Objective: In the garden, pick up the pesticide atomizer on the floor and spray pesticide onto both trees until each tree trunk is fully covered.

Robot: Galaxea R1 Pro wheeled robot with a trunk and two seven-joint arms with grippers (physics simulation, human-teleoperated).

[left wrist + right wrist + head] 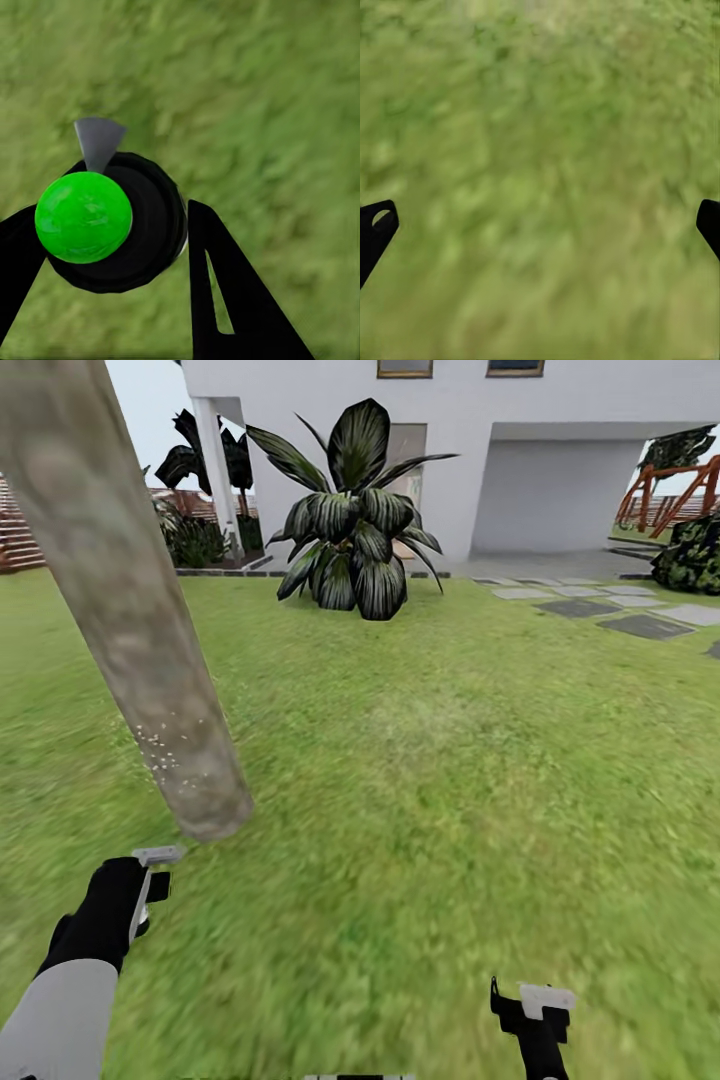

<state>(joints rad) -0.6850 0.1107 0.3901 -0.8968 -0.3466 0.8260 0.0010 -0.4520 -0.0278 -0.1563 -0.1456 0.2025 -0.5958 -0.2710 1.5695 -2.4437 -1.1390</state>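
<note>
Lawn [450, 760] before a white house [560, 450]; mottled tree trunk [120, 610] near left, flecked with pesticide [160, 750]. Left pincer [112, 240] clamped on the atomizer [112, 225]; right pincer [540, 225] spread apart over grass.

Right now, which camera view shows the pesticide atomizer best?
The left wrist view: the pesticide atomizer is close between the fingers of the left gripper, showing its green ball, black body and grey nozzle. The head view gives just the gripper, with its pale piece, near the tree trunk.
</note>
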